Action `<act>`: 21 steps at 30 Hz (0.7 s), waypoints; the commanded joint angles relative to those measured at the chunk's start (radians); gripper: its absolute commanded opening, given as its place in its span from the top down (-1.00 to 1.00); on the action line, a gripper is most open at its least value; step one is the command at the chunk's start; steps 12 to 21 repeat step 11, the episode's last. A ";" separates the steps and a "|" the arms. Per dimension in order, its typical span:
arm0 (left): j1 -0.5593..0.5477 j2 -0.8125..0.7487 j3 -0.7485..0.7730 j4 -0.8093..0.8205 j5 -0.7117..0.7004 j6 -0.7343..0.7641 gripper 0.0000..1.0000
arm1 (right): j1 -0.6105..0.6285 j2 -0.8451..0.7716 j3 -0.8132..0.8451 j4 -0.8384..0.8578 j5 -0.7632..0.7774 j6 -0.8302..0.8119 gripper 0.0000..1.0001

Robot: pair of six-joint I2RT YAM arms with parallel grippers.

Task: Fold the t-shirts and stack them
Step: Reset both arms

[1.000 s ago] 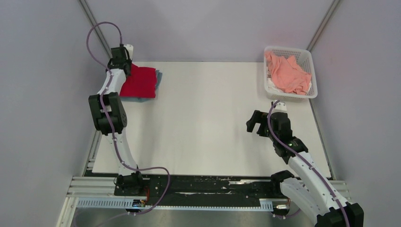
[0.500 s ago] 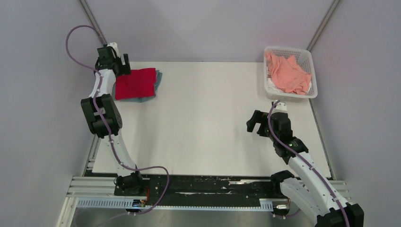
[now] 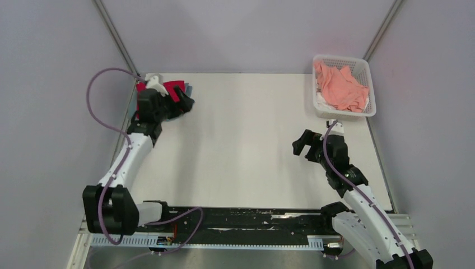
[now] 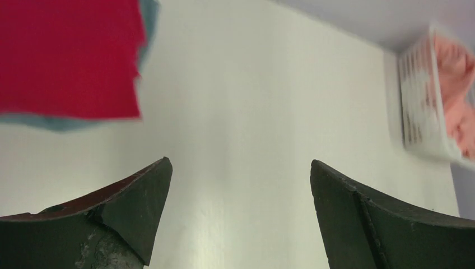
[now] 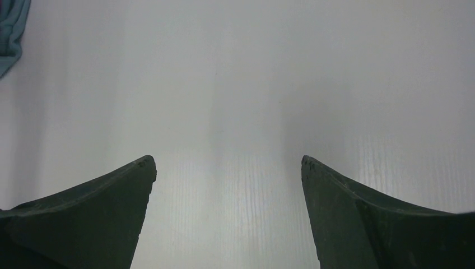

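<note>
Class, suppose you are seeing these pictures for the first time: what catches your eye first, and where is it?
The red shirt stands out most, folded on a blue-grey shirt at the far left corner of the table, with the left tool open close by. Next comes the pink shirt, crumpled in the white basket at the far right corner. The right tool hangs open over bare table.

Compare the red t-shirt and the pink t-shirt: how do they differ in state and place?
The red t-shirt lies flat, folded, with straight edges; the pink t-shirt is a crumpled heap. The red t-shirt rests on a blue-grey shirt at the far left of the table; the pink t-shirt sits in the white basket at the far right. Both are plain cloth.
</note>
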 commanded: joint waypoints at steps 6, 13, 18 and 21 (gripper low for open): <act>-0.417 -0.411 -0.561 0.075 -0.056 -0.131 -1.00 | -0.006 -0.092 -0.056 -0.006 0.069 0.073 -1.00; -0.425 -0.544 -0.616 -0.089 -0.123 -0.100 -1.00 | -0.006 -0.142 -0.084 -0.007 0.098 0.077 -1.00; -0.425 -0.544 -0.616 -0.089 -0.123 -0.100 -1.00 | -0.006 -0.142 -0.084 -0.007 0.098 0.077 -1.00; -0.425 -0.544 -0.616 -0.089 -0.123 -0.100 -1.00 | -0.006 -0.142 -0.084 -0.007 0.098 0.077 -1.00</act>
